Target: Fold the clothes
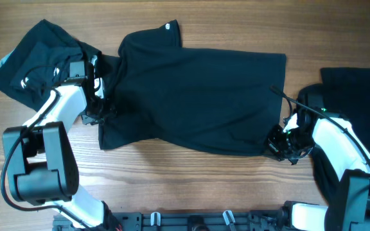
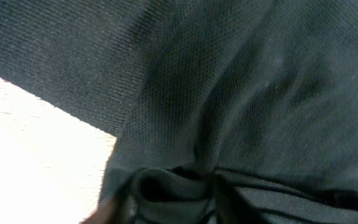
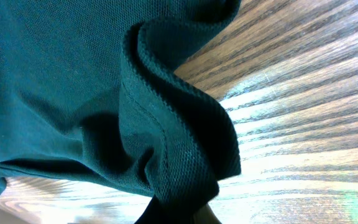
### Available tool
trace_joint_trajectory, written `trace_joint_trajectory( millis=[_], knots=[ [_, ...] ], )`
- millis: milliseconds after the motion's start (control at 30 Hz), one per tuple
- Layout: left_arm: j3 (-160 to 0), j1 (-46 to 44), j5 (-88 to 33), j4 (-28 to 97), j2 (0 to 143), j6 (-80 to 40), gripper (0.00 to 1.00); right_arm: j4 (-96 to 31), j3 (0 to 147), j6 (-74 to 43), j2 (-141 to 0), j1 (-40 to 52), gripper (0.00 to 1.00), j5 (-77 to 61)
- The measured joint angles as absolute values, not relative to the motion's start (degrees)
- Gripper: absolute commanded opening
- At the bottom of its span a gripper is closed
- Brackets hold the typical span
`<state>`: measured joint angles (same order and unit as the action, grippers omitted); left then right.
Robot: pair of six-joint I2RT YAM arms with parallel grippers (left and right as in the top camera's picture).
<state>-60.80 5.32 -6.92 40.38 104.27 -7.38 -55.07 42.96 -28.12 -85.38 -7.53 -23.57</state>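
Observation:
A black T-shirt (image 1: 191, 96) lies spread across the middle of the wooden table. My left gripper (image 1: 101, 108) is closing on the shirt's left edge near the lower left corner; in the left wrist view bunched black fabric (image 2: 229, 112) fills the frame and folds between the fingers (image 2: 173, 208). My right gripper (image 1: 280, 140) is shut on the shirt's lower right corner; the right wrist view shows the hemmed fabric (image 3: 166, 124) gathered into the jaws (image 3: 179, 214) over the wood.
A second black garment with small white marks (image 1: 34, 58) lies crumpled at the far left behind my left arm. Another black garment (image 1: 355, 96) lies at the right edge under my right arm. Bare wood (image 1: 172, 179) runs along the front.

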Motion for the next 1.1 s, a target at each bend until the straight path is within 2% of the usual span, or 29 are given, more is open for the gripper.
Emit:
trace_joint_trajectory(
  millis=[67, 267, 400, 467, 633, 833, 1100],
  knots=[
    [-60.8, 5.3, -7.1, 40.5, 104.3, -7.5, 0.21, -55.0, 43.0, -28.1, -85.4, -7.5, 0.04, -23.6],
    [-60.8, 5.3, -7.4, 42.3, 104.2, -7.3, 0.33, -55.0, 43.0, -27.9, -85.4, -7.5, 0.04, -23.6],
    [-60.8, 5.3, -7.4, 43.7, 102.8, -7.3, 0.36, -55.0, 43.0, -27.9, -85.4, -7.5, 0.04, -23.6],
    [-60.8, 5.3, -7.4, 44.1, 102.0, -7.3, 0.3, -55.0, 43.0, -27.7, -85.4, -7.5, 0.04, -23.6],
    [-60.8, 5.3, -7.4, 44.4, 101.7, -7.0, 0.04, -55.0, 43.0, -27.7, -85.4, -7.5, 0.04, -23.6],
    [-60.9, 5.3, -7.4, 46.3, 101.7, -7.1, 0.04, -55.0, 43.0, -27.7, -85.4, -7.5, 0.04, -23.6],
    [-68.8, 5.3, -7.7, 54.5, 98.7, -7.1, 0.04, -54.7, 43.0, -27.8, -85.4, -7.5, 0.04, -23.6]
  ],
)
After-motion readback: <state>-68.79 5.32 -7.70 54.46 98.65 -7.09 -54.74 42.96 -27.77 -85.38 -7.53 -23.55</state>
